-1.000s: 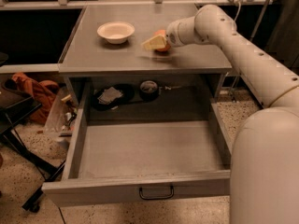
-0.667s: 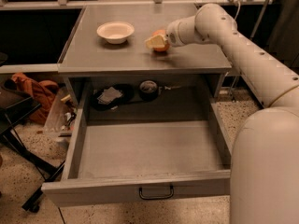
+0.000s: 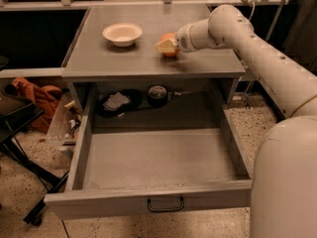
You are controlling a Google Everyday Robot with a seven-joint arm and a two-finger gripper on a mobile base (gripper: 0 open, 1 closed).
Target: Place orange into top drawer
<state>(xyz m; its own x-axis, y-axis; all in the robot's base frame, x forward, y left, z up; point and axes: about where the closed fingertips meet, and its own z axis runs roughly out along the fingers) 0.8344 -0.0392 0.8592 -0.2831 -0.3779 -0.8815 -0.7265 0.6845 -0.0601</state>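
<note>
Gripper (image 3: 166,45): middle of table (image 3: 203,63), grasping orange (image 3: 171,38).
Bowl (image 3: 122,33): toward back left corner.
Drawer (image 3: 158,202): open under front edge.

No legible text, label, brand, number or sign. Papers (image 3: 116,101) inside top drawer (image 3: 148,202), at its back: any print too small to read. Tool (image 3: 167,45) at orange (image 3: 171,36) over bench (image 3: 148,61) top, right of white bowl (image 3: 122,33); no markings readable on it.
</note>
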